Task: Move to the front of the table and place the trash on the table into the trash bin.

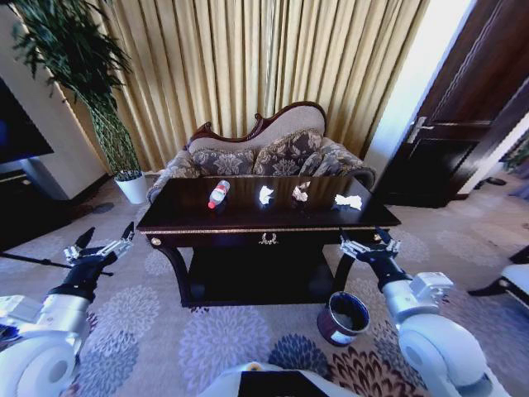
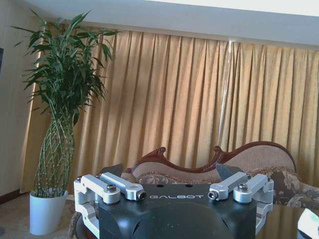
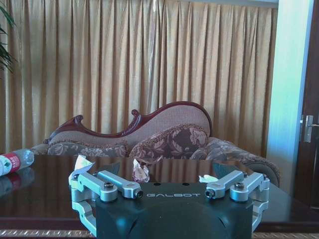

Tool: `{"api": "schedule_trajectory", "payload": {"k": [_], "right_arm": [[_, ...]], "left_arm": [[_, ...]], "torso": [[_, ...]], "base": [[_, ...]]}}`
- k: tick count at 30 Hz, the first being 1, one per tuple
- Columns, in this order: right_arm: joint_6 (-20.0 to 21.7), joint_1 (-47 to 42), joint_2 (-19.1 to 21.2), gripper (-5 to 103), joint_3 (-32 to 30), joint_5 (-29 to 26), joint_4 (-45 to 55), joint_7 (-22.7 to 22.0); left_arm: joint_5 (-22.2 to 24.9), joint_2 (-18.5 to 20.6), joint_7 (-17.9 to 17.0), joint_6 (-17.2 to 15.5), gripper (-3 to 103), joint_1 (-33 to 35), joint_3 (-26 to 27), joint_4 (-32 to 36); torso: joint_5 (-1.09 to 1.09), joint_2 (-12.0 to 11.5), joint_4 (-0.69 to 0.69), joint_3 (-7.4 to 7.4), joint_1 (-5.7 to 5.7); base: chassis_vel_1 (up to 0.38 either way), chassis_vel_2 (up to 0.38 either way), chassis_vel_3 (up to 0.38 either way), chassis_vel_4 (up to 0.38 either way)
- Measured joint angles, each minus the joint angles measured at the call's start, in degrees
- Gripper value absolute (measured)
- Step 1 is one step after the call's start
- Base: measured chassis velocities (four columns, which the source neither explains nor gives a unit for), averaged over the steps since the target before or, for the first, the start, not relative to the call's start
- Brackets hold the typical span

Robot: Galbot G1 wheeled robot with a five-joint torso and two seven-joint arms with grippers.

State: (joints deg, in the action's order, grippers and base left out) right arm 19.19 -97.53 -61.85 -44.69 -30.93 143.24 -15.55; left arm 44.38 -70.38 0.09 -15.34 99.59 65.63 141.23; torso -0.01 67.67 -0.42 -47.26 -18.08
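While the trash lay across mid-frame on the table and the trash bin stood lower right, both left gripper and right gripper hung wide-fingered, empty; squaring up centrally seemed wise.

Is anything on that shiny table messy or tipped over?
Yes. A plastic bottle lies on its side on the table instead of standing. Beside it sit three crumpled scraps: white paper, a beige wrapper and another white piece. The trash bin stands upright on the carpet.
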Motion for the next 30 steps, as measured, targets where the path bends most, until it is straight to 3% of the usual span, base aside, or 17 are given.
{"api": "schedule_trajectory", "payload": {"k": [22, 30], "right_arm": [[0.1, 0.7, 0.3, 100, 0.5, 0.1, 0.0, -0.8], [2.3, 3.0, 4.4, 100, -0.2, -2.8, -0.1, -2.7]], "left_arm": [[0.0, 0.1, 0.0, 0.0, 100, -0.1, 0.0, -0.6], [0.0, 0.2, 0.0, 0.1, 100, 0.0, 0.0, -0.6]], "torso": [[0.00, 0.0, 0.00, 0.00, -0.01], [0.01, 0.0, -0.01, 0.01, 0.00]], "base": [[-0.165, 0.158, 0.160, -0.162], [-0.024, 0.027, 0.021, -0.034]]}}
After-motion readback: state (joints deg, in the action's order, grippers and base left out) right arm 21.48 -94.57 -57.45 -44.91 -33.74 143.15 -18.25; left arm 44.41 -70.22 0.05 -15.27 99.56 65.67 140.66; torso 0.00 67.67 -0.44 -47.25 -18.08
